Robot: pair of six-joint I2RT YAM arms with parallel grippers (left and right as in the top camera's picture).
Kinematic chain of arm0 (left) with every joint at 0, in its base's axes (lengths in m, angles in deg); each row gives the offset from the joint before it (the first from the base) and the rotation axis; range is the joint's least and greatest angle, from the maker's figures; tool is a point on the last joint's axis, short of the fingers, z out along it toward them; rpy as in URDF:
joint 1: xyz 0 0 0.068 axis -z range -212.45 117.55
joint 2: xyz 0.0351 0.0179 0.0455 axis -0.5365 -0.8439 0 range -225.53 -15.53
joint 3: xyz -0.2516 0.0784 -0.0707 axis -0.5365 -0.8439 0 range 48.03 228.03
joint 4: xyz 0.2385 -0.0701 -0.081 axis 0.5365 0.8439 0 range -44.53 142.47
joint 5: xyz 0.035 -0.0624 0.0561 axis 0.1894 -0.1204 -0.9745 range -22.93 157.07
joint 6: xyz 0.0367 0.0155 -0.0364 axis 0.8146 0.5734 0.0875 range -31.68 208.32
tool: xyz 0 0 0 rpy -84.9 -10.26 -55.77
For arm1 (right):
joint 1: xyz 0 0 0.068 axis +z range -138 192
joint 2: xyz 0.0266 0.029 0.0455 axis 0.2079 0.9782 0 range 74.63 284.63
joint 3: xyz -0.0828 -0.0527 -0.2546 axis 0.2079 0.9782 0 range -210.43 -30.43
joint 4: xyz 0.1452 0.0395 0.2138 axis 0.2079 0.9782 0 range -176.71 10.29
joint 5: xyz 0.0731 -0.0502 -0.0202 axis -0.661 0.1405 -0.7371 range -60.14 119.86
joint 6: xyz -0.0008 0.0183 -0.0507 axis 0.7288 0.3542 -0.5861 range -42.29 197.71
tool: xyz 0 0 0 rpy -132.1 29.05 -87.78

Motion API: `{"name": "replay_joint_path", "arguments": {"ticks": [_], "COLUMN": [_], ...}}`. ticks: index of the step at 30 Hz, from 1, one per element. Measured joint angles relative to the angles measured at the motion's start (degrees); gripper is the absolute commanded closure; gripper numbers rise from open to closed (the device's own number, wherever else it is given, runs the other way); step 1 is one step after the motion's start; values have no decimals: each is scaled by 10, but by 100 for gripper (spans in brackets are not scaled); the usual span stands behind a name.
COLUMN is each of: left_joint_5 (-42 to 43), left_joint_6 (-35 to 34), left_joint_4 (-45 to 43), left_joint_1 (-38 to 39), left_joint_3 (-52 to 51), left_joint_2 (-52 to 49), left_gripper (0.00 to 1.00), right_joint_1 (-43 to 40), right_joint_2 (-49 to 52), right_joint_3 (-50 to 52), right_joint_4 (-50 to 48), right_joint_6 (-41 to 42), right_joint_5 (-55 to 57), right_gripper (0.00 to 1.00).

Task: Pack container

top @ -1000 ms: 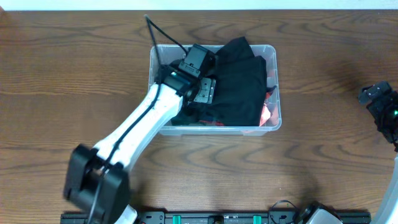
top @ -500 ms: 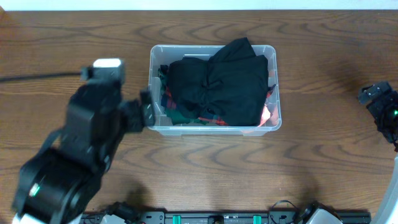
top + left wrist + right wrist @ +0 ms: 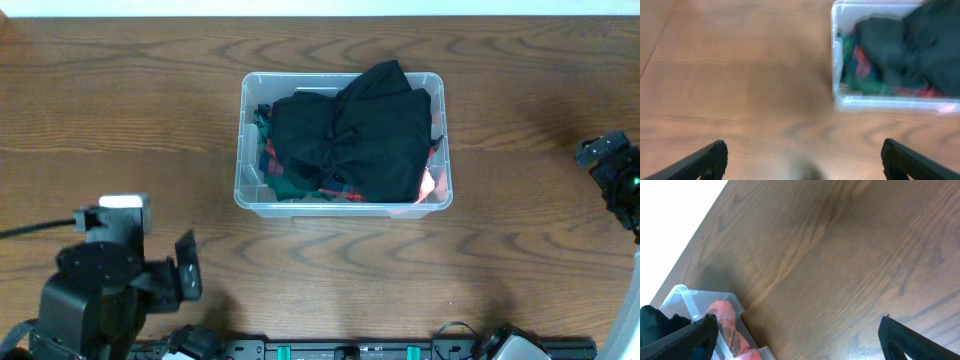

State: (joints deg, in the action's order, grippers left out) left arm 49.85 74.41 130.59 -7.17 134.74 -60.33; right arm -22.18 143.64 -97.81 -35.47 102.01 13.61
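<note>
Spillover is our worry: the container (image 3: 242, 150), at the middle of the table (image 3: 120, 120), is heaped with a black garment (image 3: 360, 140) that rides over its far rim, so we judge a nudge could drag cloth out. Under it we see green and red fabric (image 3: 288, 182) (too bunched to identify). The left gripper (image 3: 804, 159) and right gripper (image 3: 796, 330) hang well apart from it, jaws wide and empty.
</note>
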Motion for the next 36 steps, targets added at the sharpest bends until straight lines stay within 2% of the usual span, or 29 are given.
{"name": "replay_joint_path", "arguments": {"ticks": [11, 16, 19, 22, 27, 32, 36], "left_joint_5": [-27, -37, -40, -17, 54, 115, 141], "left_joint_6": [9, 20, 37, 80, 131, 151, 156], "left_joint_4": [71, 68, -24, -173, -301, -383, -410], "left_joint_1": [-63, -91, -118, -153, -209, -237, -238], "left_joint_3": [-19, -20, -51, -128, -268, -401, -477], "left_joint_2": [30, 35, 69, 136, 232, 305, 353], "left_gripper": [2, 2, 2, 2, 2, 2, 2], "right_joint_1": [0, 0, 0, 0, 0, 0, 0], "right_joint_2": [0, 0, 0, 0, 0, 0, 0], "right_joint_3": [0, 0, 0, 0, 0, 0, 0], "right_joint_4": [0, 0, 0, 0, 0, 0, 0], "right_joint_6": [0, 0, 0, 0, 0, 0, 0], "right_joint_5": [0, 0, 0, 0, 0, 0, 0], "right_gripper": [1, 1, 1, 1, 1, 1, 1]}}
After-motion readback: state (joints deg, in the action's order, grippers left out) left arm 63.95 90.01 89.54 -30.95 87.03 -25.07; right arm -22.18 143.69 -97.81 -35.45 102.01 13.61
